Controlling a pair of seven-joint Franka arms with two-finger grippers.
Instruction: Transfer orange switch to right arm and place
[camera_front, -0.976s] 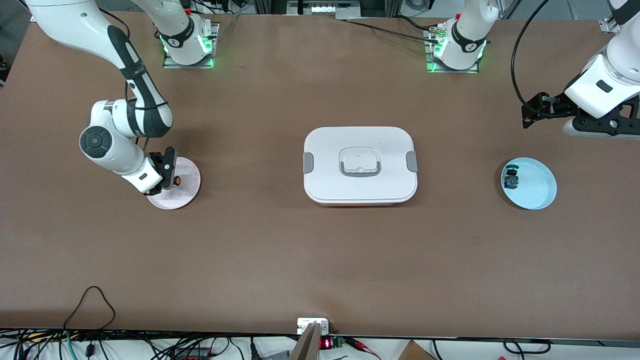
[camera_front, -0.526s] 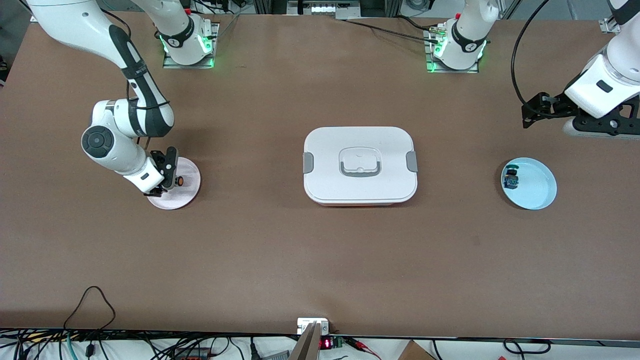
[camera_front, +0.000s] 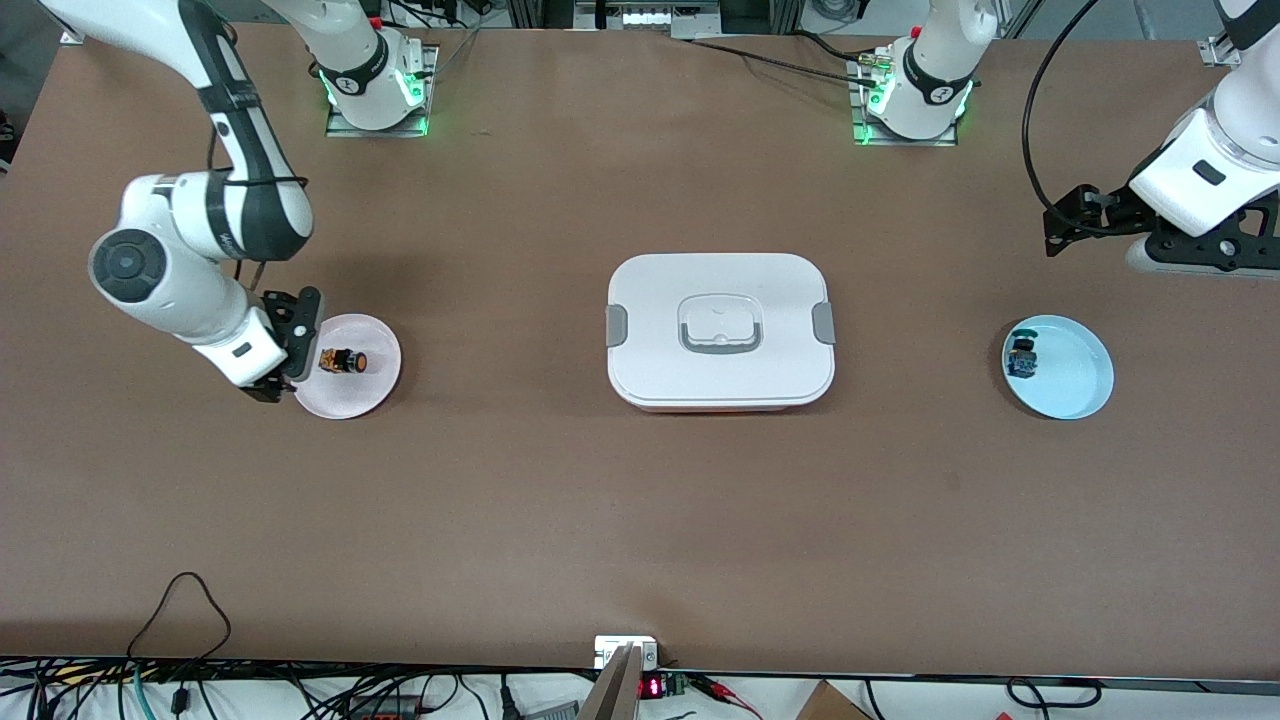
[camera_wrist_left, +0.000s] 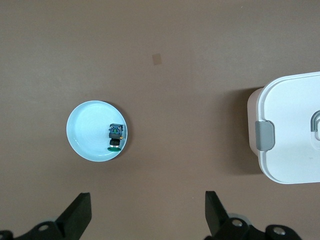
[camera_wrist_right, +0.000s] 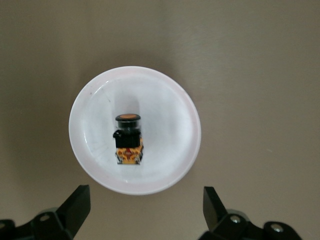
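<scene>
My right claw (camera_front: 283, 352) has backed off, wide and empty; the orange switch (camera_front: 341, 360) lies on the pink plate (camera_front: 372, 385). My left claw (camera_wrist_left: 147, 212), wide, waits; its wrist view shows its fingers.

We count two push-button switches: the orange switch (camera_front: 341, 360) (camera_wrist_right: 128, 140) lying on the pink plate (camera_front: 375, 385) (camera_wrist_right: 95, 165), and one green-capped switch (camera_front: 1022, 357) (camera_wrist_left: 115, 136) lying in the pale blue plate (camera_front: 1085, 385) (camera_wrist_left: 87, 130), so we count two plates as well. We count one white lidded box (camera_front: 720, 331) (camera_wrist_left: 292, 130) on one brown table (camera_front: 640, 520), and two arms, each with one gripper: the right gripper (camera_front: 285, 350) (camera_wrist_right: 145, 210) and the left gripper (camera_front: 1100, 215) (camera_wrist_left: 147, 215)
</scene>
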